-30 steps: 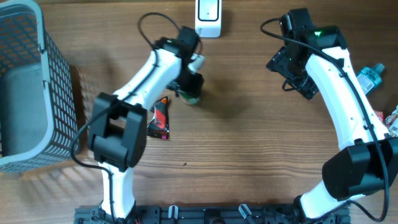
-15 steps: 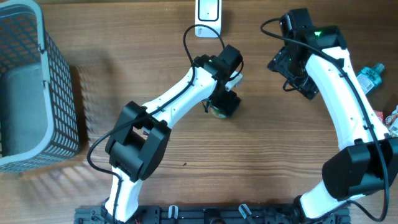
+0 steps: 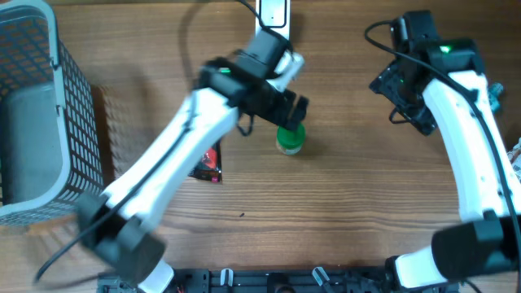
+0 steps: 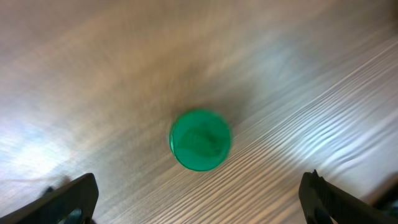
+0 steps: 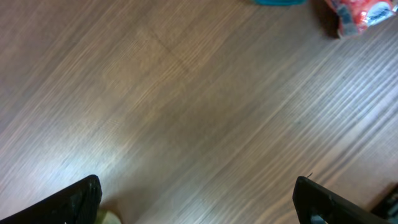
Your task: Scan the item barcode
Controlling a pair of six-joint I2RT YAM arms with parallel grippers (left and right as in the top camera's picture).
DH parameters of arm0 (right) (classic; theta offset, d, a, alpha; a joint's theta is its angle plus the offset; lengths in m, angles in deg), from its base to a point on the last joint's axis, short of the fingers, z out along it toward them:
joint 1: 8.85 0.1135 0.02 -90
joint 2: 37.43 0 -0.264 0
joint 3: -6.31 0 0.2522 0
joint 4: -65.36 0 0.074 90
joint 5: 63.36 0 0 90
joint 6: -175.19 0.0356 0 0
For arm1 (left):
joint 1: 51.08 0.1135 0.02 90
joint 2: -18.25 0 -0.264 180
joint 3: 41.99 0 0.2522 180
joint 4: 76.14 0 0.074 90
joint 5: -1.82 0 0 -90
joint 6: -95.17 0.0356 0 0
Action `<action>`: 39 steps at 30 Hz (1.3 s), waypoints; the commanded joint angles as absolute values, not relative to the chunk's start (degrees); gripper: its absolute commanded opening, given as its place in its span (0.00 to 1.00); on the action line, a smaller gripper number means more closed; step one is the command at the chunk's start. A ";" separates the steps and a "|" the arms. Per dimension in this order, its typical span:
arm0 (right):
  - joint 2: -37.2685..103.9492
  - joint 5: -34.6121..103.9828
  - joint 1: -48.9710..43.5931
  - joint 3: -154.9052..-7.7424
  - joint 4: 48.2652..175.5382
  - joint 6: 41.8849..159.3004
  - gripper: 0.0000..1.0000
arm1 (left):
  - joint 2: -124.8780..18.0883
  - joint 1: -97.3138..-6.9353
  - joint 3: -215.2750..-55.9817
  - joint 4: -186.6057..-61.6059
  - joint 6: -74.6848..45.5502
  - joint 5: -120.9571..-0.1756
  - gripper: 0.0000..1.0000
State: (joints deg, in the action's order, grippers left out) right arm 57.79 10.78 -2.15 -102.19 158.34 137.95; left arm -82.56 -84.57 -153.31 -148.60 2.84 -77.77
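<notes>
1. Across the wooden worktop [image 3: 350, 212] nothing is being carried; every item lies or stands on the wood.
2. At its left edge stands the grey mesh basket [image 3: 32, 122].
3. Left pincer [image 4: 200, 200] is spread wide and holds nothing. Its wrist view shows the fingertips well apart, with the item ahead of them and untouched. The arm itself is blurred in the overhead view.
4. Right pincer [image 5: 199, 202] is also wide and empty, over bare wood and well apart from the item.
5. White scanner [image 3: 273, 15] sits at the middle of the far edge, partly behind the left arm.
6. The task's item, as I judge it, is the green-capped bottle [image 3: 290, 140]. It stands upright on the worktop, cap upward, in front of the scanner and just beside the left pincer.
7. Dark red packet [image 3: 208, 163] lies left of the bottle, untouched.
8. Progress, as a judgement: the bottle stands near the scanner, but no barcode shows in any view, and whether it has been read cannot be told. What looks left is to grip the bottle and turn its label toward the scanner. If that is already done, it remains to clear the bottle away and take up the packet.
</notes>
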 commanded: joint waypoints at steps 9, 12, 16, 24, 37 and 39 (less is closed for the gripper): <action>56.76 41.52 3.09 -102.58 155.78 139.17 1.00 | -65.67 -56.46 -155.34 -154.26 -14.60 -85.48 1.00; 57.02 48.86 6.61 -102.58 148.76 143.72 1.00 | -65.93 -53.29 -155.34 -154.34 -14.60 -85.51 1.00; 58.90 46.43 13.87 -102.58 157.00 181.35 1.00 | -65.97 -52.11 -155.34 -153.60 -14.60 -85.53 1.00; 68.89 51.50 23.24 -102.58 142.10 203.71 0.96 | -66.26 -52.11 -154.97 -156.03 -14.62 -85.53 1.00; 80.72 47.48 20.14 -102.60 140.81 203.71 0.93 | -68.62 -52.11 -154.97 -157.51 -14.62 -86.18 1.00; 80.72 43.59 20.14 -102.60 142.60 203.71 0.93 | -69.34 -52.11 -154.97 -157.65 -14.62 -86.18 1.00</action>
State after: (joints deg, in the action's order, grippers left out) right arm 81.44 49.82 19.92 -102.32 140.85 202.45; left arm -67.92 -52.44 -155.15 -157.43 -14.08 -85.37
